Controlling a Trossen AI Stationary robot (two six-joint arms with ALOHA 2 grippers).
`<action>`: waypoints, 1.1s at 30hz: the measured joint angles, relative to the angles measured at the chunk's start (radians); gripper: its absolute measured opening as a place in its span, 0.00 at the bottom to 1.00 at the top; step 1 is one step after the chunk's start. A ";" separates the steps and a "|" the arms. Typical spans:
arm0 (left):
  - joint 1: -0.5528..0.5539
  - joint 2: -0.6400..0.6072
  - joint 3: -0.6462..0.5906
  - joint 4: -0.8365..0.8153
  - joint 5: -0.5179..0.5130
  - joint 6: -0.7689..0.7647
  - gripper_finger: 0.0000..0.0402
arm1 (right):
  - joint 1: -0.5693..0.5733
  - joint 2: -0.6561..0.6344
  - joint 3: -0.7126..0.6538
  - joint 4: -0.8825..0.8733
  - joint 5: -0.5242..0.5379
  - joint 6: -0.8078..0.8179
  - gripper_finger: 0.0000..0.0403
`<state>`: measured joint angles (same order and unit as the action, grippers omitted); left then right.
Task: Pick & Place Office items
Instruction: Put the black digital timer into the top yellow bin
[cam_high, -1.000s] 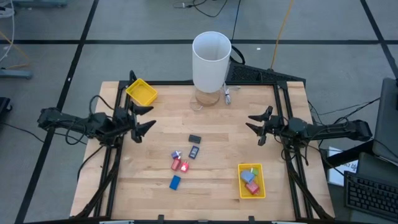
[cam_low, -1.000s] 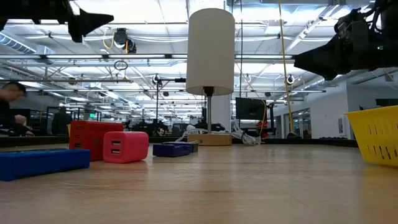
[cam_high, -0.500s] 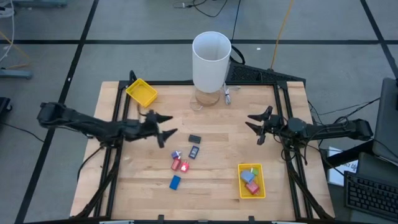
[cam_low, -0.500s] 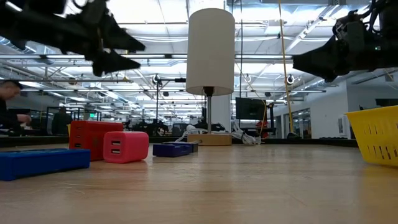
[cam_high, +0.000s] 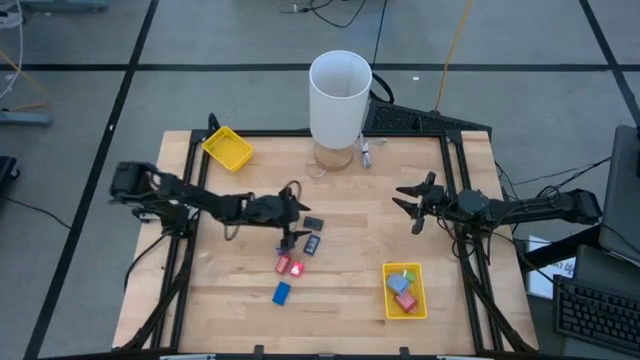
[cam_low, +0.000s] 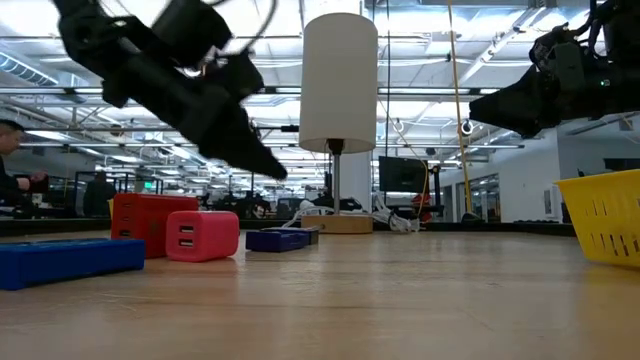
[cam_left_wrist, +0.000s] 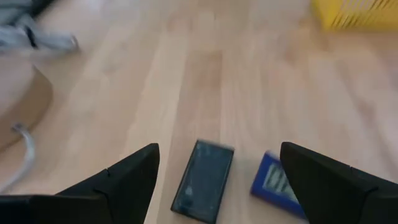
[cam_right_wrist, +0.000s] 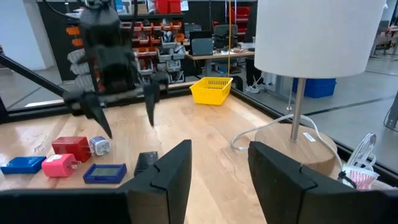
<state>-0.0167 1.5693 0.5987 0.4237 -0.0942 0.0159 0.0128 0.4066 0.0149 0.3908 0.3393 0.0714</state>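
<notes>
fingers of the left gripper (cam_high: 296, 208) are spread wide and hold nothing; in the left wrist view the two dark fingers (cam_left_wrist: 118, 184) frame a black piece (cam_left_wrist: 203, 181) lying flat on the table (cam_high: 360, 290), with a dark blue piece (cam_left_wrist: 273, 185) just beside it. that framing suggests the arm is lining up to close on the black piece, though it is not yet touching it.

the right gripper (cam_high: 416, 204) waits over the right side of the table, well apart from the loose pieces. its fingers (cam_right_wrist: 163, 180) stand a narrow gap apart with nothing between them.

the office items sit in two groups. a loose cluster lies mid-table under and near the left gripper: the black piece (cam_high: 313, 223), the dark blue one (cam_high: 311, 243), a small grey piece (cam_high: 284, 248), a red block (cam_high: 283, 265) touching a pinkish-red one (cam_high: 297, 267), and a blue block (cam_high: 281, 293) nearer the front edge. a few more, red, green and grey, already lie in the yellow tray (cam_high: 390, 300) at front right, which looks like the sorting target. a second yellow tray (cam_high: 227, 148) at back left appears to have nothing in it. the tall white cylinder (cam_high: 339, 98) stands at the back, clear of both arms.
</notes>
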 joint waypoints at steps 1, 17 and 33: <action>0.004 0.028 0.014 -0.008 0.000 0.003 0.84 | 0.000 0.001 0.000 0.000 0.000 0.005 0.36; 0.057 0.179 0.069 -0.112 0.049 -0.025 0.84 | 0.000 0.004 0.000 -0.001 -0.005 0.049 0.36; 0.058 0.179 0.069 -0.109 0.049 0.048 0.66 | 0.001 0.004 0.000 -0.001 -0.031 0.056 0.36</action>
<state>0.0410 1.7485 0.6674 0.3149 -0.0456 0.0640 0.0139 0.4107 0.0147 0.3897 0.3084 0.1276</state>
